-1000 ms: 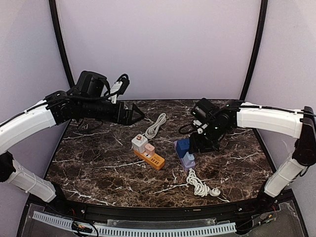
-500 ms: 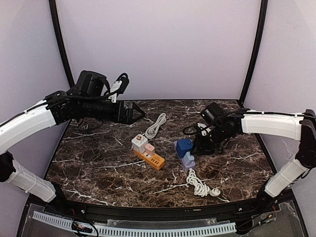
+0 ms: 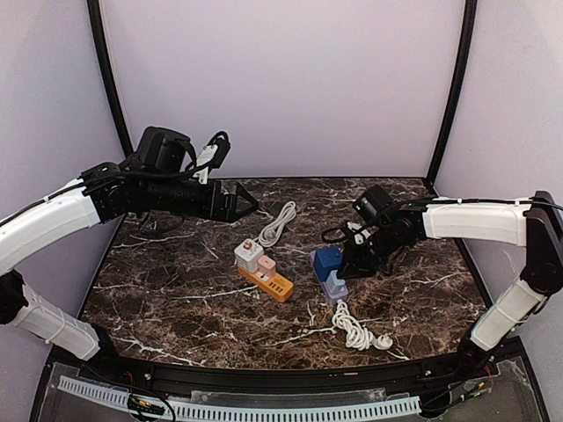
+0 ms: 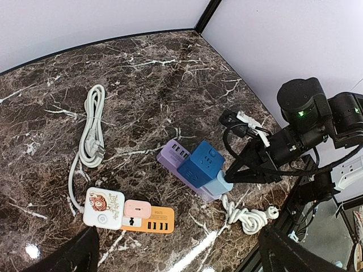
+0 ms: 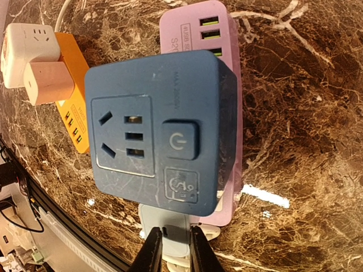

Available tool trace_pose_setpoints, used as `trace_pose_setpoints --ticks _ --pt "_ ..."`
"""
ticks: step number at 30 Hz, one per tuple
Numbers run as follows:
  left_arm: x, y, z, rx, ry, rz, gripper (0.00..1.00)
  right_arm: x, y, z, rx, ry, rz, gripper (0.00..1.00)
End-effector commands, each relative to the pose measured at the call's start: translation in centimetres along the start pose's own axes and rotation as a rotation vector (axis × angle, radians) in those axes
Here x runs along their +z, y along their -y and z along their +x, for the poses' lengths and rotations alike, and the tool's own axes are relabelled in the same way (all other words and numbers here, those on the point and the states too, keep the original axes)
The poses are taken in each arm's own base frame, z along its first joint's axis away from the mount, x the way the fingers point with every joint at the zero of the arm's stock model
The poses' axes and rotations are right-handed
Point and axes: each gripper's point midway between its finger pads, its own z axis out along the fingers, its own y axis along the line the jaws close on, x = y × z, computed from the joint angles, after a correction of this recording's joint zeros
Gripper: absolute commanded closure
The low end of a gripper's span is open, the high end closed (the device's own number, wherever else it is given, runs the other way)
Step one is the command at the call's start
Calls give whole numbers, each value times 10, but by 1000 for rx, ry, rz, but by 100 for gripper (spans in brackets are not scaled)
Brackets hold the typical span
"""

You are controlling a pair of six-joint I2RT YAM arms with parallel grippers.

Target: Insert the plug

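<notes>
A light blue plug (image 5: 170, 226) sits at the near end of a purple power strip (image 5: 210, 25), just below a dark blue socket cube (image 5: 159, 130) that stands on the strip. My right gripper (image 5: 174, 252) is nearly shut just above the light blue plug, not gripping it. From above, the right gripper (image 3: 345, 266) is low at the cube (image 3: 327, 259) and the strip (image 3: 334, 290). My left gripper (image 3: 242, 204) hangs high over the left half, open and holding nothing. The left wrist view takes in the plug (image 4: 218, 185) and the cube (image 4: 199, 164).
An orange power strip (image 3: 274, 285) carries a white cube (image 3: 249, 255) and a pink plug (image 3: 266, 265) left of centre. A coiled white cable (image 3: 354, 330) lies near the front, another white cable (image 3: 277, 224) at the back. Table edges run close on the right.
The right gripper's jaws have narrowed from half open above the light blue plug, and the wrist has shifted slightly. The left arm has not moved.
</notes>
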Motion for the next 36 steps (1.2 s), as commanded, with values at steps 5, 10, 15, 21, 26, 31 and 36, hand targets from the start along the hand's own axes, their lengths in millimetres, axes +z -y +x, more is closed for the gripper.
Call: trace_pose_setpoints --ticks 5,10,15,21,26,31,36 --pt "-1 -1 1 -3 4 5 1 13 6 6 7 -32 7 83" --pt "-2 -2 2 -2 4 3 1 15 12 8 10 -42 46 84" --pt "-4 -3 3 -1 6 0 1 18 15 11 -3 -58 85 83" --pt "-6 -3 4 -2 9 -2 0 24 18 15 -16 -82 155 84" --pt "-7 -5 5 -5 13 -6 0 25 33 21 2 -96 234 84" --pt "-8 -6 7 -11 12 -7 0 24 47 26 12 -107 300 85" --pt "-8 -5 7 -11 12 -5 0 30 58 35 17 -133 329 86"
